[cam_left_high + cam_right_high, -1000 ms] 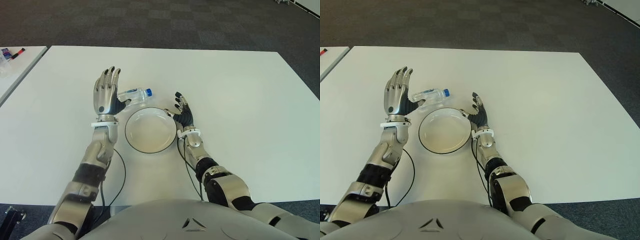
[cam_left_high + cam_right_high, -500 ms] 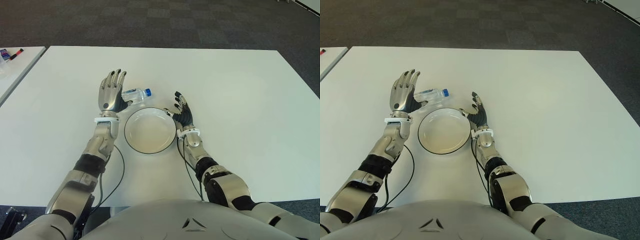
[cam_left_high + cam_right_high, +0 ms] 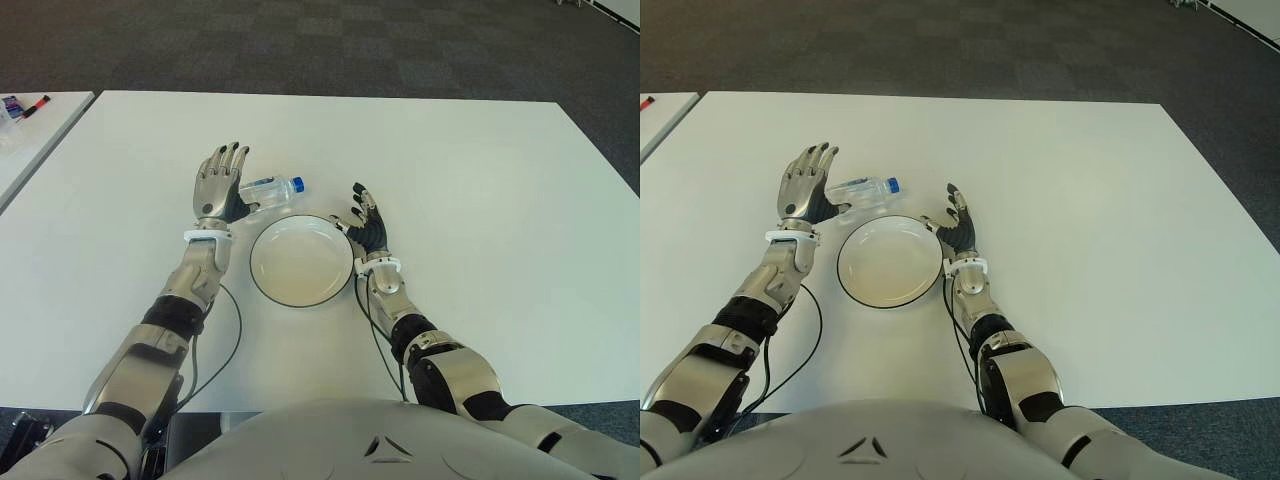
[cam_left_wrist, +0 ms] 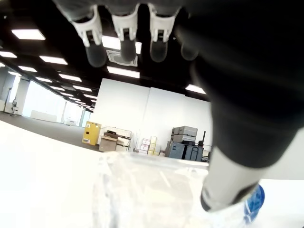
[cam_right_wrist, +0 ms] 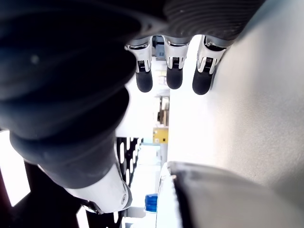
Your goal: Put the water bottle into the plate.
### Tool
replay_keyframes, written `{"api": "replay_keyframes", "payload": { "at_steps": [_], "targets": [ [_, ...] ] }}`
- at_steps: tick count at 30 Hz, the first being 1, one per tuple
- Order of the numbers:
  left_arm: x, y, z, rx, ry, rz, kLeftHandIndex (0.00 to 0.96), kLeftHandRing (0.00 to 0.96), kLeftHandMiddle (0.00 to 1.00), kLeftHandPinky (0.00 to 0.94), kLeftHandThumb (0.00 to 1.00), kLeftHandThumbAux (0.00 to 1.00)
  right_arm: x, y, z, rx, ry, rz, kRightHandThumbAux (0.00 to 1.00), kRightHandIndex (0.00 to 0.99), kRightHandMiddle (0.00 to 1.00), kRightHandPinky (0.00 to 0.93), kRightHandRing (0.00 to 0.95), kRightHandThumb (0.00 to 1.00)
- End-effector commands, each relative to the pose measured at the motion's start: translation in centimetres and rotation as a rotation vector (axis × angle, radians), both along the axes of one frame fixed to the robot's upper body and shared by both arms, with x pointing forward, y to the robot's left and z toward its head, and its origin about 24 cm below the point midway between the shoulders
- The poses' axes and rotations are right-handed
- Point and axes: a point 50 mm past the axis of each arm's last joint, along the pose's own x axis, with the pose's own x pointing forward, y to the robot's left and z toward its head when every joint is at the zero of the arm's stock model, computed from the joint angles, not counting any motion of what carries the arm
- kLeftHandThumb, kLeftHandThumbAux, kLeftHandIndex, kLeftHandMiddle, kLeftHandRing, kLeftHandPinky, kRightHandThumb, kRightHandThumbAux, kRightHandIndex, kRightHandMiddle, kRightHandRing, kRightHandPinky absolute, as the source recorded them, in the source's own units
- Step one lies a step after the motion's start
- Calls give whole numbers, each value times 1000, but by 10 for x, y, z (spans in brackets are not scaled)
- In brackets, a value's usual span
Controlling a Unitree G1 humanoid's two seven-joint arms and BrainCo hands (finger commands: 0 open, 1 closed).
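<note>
A clear water bottle [image 3: 270, 190] with a blue cap lies on its side on the white table [image 3: 480, 200], just beyond the white plate [image 3: 301, 262]. My left hand [image 3: 218, 184] stands upright at the bottle's left end, fingers spread, thumb beside the bottle; the left wrist view shows the bottle [image 4: 156, 190] right before the palm, not grasped. My right hand [image 3: 365, 222] is at the plate's right rim, fingers relaxed and holding nothing. The plate holds nothing.
A second white table [image 3: 35, 130] shows at the far left with markers [image 3: 25, 105] on it. A black cable [image 3: 225, 340] trails from my left forearm over the table. Dark carpet lies beyond the far edge.
My left hand has shifted down and slightly right, closer to the bottle's left end. The bottle, plate and right hand have not moved.
</note>
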Motion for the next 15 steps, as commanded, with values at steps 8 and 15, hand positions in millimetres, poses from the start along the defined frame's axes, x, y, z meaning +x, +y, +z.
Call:
{"api": "replay_keyframes", "payload": {
  "at_steps": [8,15],
  "targets": [
    [1,3,-7,-23,18,-33,0,55,46,106,0,893,-17,29,-16,39,123,28,897,39,9,113,27,0],
    [1,4,-9,-54,24,-40,0,56,44,116,0,888,-16,30,-15,44,124,24,911,55,22,119,41,0]
  ]
}}
